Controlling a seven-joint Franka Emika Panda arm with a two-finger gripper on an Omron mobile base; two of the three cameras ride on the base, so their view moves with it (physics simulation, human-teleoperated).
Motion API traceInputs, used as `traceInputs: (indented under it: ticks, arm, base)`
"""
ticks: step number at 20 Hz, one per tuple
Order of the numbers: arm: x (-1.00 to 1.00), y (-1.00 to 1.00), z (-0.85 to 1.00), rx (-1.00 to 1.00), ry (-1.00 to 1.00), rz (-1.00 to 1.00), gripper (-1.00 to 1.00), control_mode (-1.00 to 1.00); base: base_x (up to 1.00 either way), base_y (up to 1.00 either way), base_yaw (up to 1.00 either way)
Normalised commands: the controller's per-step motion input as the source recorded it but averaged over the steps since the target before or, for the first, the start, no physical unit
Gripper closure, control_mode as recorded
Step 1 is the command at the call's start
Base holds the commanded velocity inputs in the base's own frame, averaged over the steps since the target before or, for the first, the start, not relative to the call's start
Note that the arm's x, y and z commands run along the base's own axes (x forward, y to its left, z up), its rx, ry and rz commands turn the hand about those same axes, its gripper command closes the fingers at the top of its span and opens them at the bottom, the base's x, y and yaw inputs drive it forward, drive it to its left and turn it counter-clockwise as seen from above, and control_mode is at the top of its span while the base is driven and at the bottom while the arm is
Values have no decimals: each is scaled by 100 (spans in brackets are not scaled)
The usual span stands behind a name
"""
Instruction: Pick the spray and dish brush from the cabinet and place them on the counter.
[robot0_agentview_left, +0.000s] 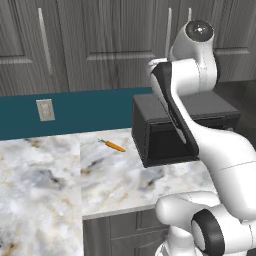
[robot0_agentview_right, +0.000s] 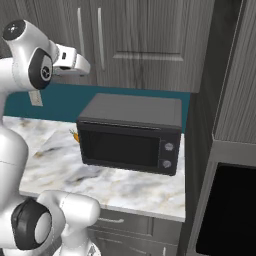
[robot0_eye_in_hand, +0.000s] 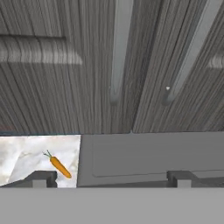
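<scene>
The dark grey cabinet (robot0_agentview_left: 100, 45) (robot0_agentview_right: 145, 45) hangs above the counter with its doors closed, so the spray and the dish brush are hidden. My gripper (robot0_eye_in_hand: 110, 178) is open, with its fingertips (robot0_eye_in_hand: 40, 177) wide apart and nothing between them. It is raised in front of the cabinet doors, facing two long silver handles (robot0_eye_in_hand: 117, 52) either side of a door seam. In the right base view my hand (robot0_agentview_right: 72, 61) reaches toward those handles (robot0_agentview_right: 100, 37). The marble counter (robot0_agentview_left: 50, 185) (robot0_agentview_right: 125, 187) lies below.
A black microwave (robot0_agentview_left: 150, 145) (robot0_agentview_right: 130, 132) (robot0_eye_in_hand: 148, 157) stands on the counter under my hand. An orange carrot (robot0_agentview_left: 114, 145) (robot0_eye_in_hand: 59, 166) lies to its left. A wall outlet (robot0_agentview_left: 45, 109) sits on the teal backsplash. A tall dark unit with an oven (robot0_agentview_right: 230, 210) bounds the right.
</scene>
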Motion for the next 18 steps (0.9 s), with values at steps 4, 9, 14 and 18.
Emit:
traceInputs:
  ticks: [4, 9, 14, 18]
  arm:
    - [16, 0, 40, 0, -6, 0, -100, -100]
    - [29, -2, 37, 0, -5, 0, -100, -100]
    - [42, 0, 10, 0, -4, 4, -100, -100]
    - [36, -1, -5, 0, -2, 4, -100, -100]
  base:
    - [0, 0, 0]
    - [0, 0, 0]
    - [0, 0, 0]
    - [0, 0, 0]
